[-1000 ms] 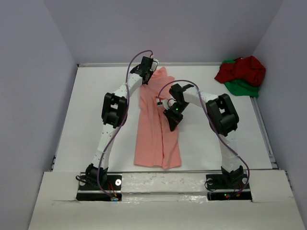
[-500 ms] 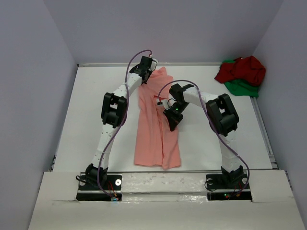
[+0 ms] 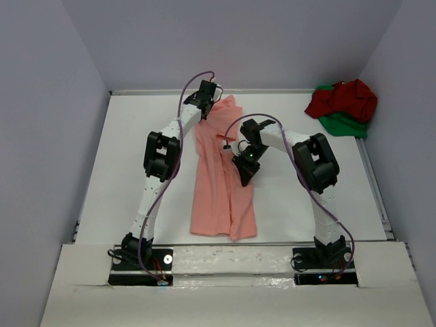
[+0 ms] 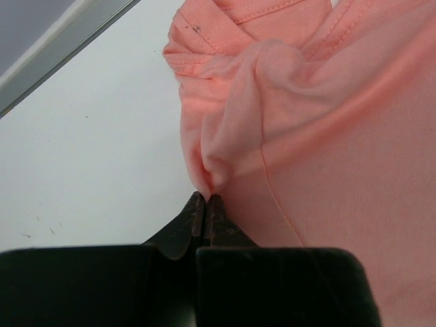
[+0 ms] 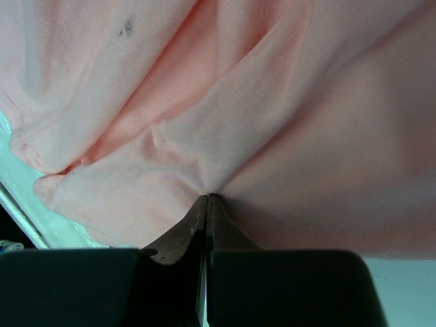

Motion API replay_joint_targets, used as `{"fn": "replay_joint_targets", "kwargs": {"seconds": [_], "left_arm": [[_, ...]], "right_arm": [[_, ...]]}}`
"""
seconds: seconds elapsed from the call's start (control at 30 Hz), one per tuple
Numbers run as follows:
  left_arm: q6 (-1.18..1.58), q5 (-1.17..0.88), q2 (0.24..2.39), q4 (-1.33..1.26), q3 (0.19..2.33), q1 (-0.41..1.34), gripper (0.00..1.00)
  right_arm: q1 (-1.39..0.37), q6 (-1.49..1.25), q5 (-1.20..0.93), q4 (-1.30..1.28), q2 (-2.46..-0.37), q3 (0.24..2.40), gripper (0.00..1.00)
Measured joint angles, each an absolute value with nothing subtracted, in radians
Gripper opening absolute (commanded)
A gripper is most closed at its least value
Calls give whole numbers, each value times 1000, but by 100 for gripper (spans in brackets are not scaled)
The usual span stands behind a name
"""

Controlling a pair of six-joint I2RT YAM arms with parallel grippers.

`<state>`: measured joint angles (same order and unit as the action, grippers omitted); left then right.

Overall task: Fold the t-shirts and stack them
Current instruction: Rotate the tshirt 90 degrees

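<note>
Both grippers pinching the soft salmon-pink cloth short-sleeved t-shirt [image 3: 221,194]
The left gripper [image 4: 206,198] is clamping its far end and the right gripper [image 5: 206,197] is nipping a middle fold, jaws tight; it is lying lengthwise down the middle of the white table [image 3: 129,157].

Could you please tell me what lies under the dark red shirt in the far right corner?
The bright green shirt peeks out beneath the dark red shirt; its remainder is covered.
</note>
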<state>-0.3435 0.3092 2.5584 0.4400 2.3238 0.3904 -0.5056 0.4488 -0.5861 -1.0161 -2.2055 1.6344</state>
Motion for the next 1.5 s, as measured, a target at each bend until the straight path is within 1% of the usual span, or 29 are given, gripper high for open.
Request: {"fn": "replay_joint_targets", "kwargs": {"seconds": [0.67, 0.7, 0.73, 0.77, 0.8, 0.87, 0.93, 0.97, 1.0, 1.03, 1.07, 1.27, 1.37, 1.4, 1.43, 1.47, 1.5], "left_arm": [[-359, 413, 2559, 423, 2284, 390, 0], [-359, 417, 2560, 424, 2284, 390, 1], [-359, 421, 2560, 424, 2284, 390, 11], [-360, 422, 2561, 423, 2284, 390, 29], [-359, 424, 2561, 423, 2284, 390, 32], [-371, 434, 2562, 416, 2283, 390, 54], [-377, 445, 2562, 403, 2283, 388, 69], [-382, 453, 2562, 394, 2283, 385, 83], [-383, 456, 2562, 390, 2283, 384, 89], [-390, 465, 2562, 385, 2283, 383, 98], [-392, 469, 2562, 384, 2283, 382, 99], [-396, 495, 2561, 376, 2268, 376, 99], [-404, 512, 2540, 360, 2222, 379, 99], [-410, 519, 2525, 365, 2208, 380, 99], [-411, 522, 2508, 370, 2195, 380, 99], [-412, 523, 2487, 373, 2184, 380, 99], [-412, 524, 2468, 374, 2177, 381, 99]], "right_arm": [[-506, 449, -609, -1024, -2222, 1649, 0], [-506, 449, -610, -1028, -2225, 1653, 0], [-506, 448, -613, -1032, -2229, 1659, 0], [-506, 448, -614, -1035, -2232, 1662, 0], [-506, 448, -615, -1036, -2232, 1662, 0], [-506, 449, -615, -1036, -2232, 1662, 0], [-506, 449, -615, -1036, -2232, 1662, 0], [-506, 449, -615, -1036, -2232, 1662, 0], [-506, 449, -615, -1036, -2232, 1662, 0], [-506, 449, -615, -1036, -2232, 1662, 0], [-506, 449, -615, -1036, -2232, 1662, 0], [-506, 449, -615, -1037, -2232, 1664, 0], [-509, 450, -608, -1047, -2232, 1671, 1], [-512, 453, -599, -1050, -2232, 1675, 6], [-517, 456, -590, -1058, -2232, 1684, 15], [-523, 460, -583, -1067, -2232, 1694, 31], [-530, 463, -579, -1077, -2232, 1707, 37]]}}
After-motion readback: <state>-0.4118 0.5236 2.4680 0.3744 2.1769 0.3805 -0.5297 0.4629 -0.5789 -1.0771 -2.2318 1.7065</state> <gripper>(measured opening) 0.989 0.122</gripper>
